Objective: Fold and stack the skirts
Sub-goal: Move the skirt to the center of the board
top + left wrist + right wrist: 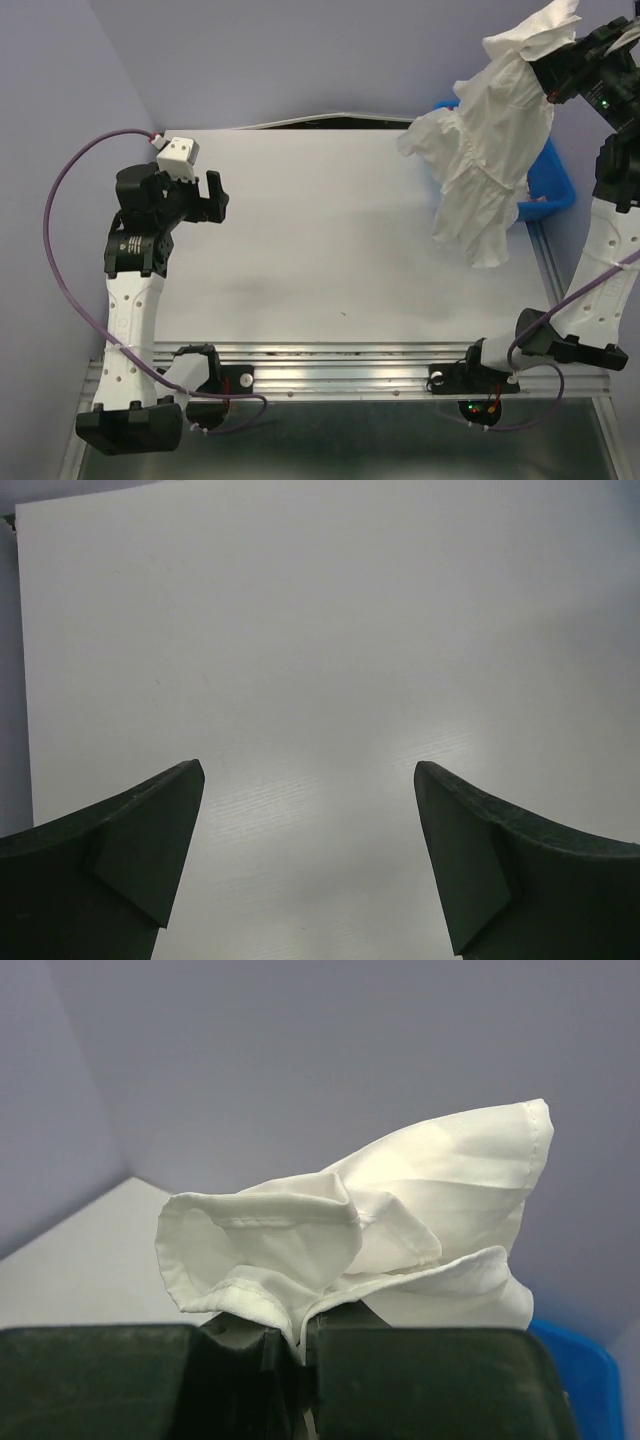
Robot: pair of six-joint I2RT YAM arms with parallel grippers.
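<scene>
A plain white skirt with tiered ruffles hangs in the air at the far right, above the table's right edge and in front of the blue bin. My right gripper is shut on its top edge. In the right wrist view the bunched white cloth is pinched between the closed fingers of that gripper. My left gripper hovers over the left side of the table, open and holding nothing. The left wrist view shows its gripper spread wide above bare white tabletop.
A blue plastic bin stands at the table's far right edge, partly hidden behind the hanging skirt; its rim shows in the right wrist view. The white table meets lilac walls at the back and left. A metal rail runs along the near edge.
</scene>
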